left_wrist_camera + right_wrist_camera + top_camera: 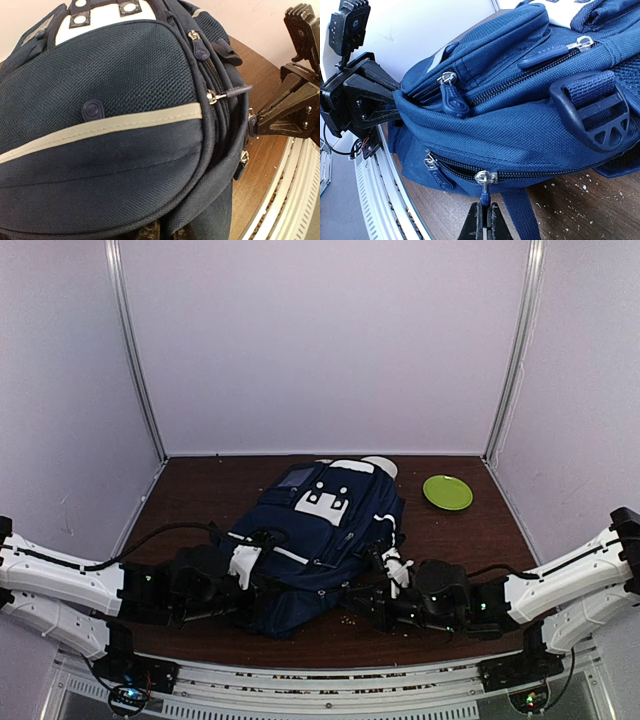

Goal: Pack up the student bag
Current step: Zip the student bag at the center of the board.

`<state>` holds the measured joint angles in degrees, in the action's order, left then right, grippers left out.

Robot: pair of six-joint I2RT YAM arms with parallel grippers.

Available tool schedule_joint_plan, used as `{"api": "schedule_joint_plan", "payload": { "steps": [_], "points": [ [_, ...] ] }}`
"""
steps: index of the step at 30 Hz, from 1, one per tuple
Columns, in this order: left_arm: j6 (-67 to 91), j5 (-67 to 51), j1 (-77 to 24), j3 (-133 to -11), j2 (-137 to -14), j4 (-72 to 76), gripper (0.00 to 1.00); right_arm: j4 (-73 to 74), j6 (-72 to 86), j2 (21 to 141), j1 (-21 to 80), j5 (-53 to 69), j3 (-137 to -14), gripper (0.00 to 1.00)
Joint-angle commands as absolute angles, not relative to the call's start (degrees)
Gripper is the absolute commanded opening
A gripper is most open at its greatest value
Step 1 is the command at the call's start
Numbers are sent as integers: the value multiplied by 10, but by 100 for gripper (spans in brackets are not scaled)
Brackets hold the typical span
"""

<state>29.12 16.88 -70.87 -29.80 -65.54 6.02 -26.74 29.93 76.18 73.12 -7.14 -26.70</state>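
Student bag (320, 535) lies flat mid-table on the dark brown tabletop (200, 490), front panel up, white buckle patch (325, 500) toward the back wall, bottom end toward the arm bases. Both arms reach in low, one on each side of the bag's near half. Right gripper (483, 216): fingers pressed together, pinching the small zipper pull (484, 199) that hangs from the silver slider (485, 177) of the lowest side zip; that zip looks closed along the stretch to the right of the slider. Left gripper (395, 106): from the right wrist camera its dark jaws converge on the bag's far edge, nearly closed, apparently clamped on a fold of the navy fabric; its own wrist view is filled by the mesh front pocket and grey stripe (100, 127), so the grip cannot be confirmed from there. Black plastic strap buckle (592, 112) lies against the side of the bag above the gripped zip. Green plate (447, 492) sits on the table to the right of the bag's top, apart from it. Round white object (382, 466) just behind the bag's top, partly hidden, kind unclear. Pale crumbs (580, 187) scattered on the wood beside the bag
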Motion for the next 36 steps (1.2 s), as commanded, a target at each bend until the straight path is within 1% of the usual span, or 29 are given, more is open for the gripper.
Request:
{"api": "schedule_joint_plan", "payload": {
  "steps": [1,7,13,36],
  "points": [
    [325,209,-696,-299,-642,81,0,-285,290,739,741,-74,-263,0],
    [325,206,-696,-303,-643,79,0,-251,265,730,758,-69,-283,0],
    [325,192,-697,-312,-643,90,0,-224,253,753,784,-70,-318,0],
    [325,183,-701,-316,-654,96,0,-229,240,845,803,-30,-411,0]
  ]
}}
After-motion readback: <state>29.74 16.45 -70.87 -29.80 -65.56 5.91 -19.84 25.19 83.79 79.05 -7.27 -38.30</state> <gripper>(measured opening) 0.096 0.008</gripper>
